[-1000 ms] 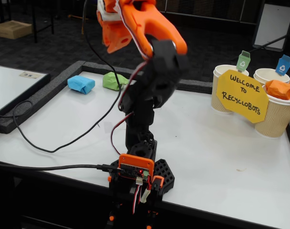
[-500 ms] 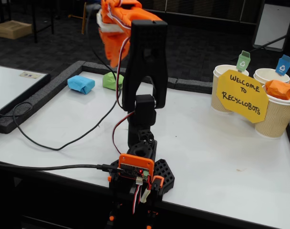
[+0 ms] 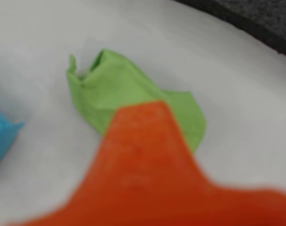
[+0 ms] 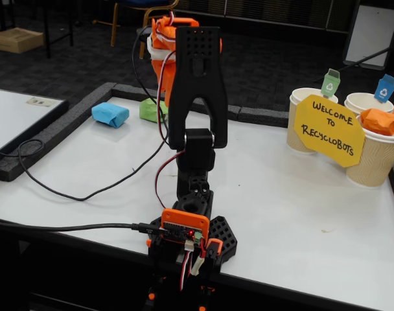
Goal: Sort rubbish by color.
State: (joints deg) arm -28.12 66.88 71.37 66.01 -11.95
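A crumpled green paper point(image 3: 115, 84) lies on the white table in the wrist view, and a blue crumpled paper point(image 3: 2, 134) shows at the left edge. One orange finger point(image 3: 143, 155) of my gripper point(image 3: 143, 113) reaches over the near side of the green paper; the other finger is out of view. In the fixed view the green paper point(image 4: 148, 110) and blue paper point(image 4: 110, 115) lie at the table's far left edge, with my gripper point(image 4: 161, 65) above them, mostly hidden by the arm.
Three paper cups stand at the right: one with a green tag point(image 4: 330, 83), one with a blue tag point(image 4: 384, 88), one point(image 4: 372, 159) holding orange paper point(image 4: 380, 121). A yellow sign point(image 4: 328, 129) leans on them. A black cable point(image 4: 87, 194) crosses the table.
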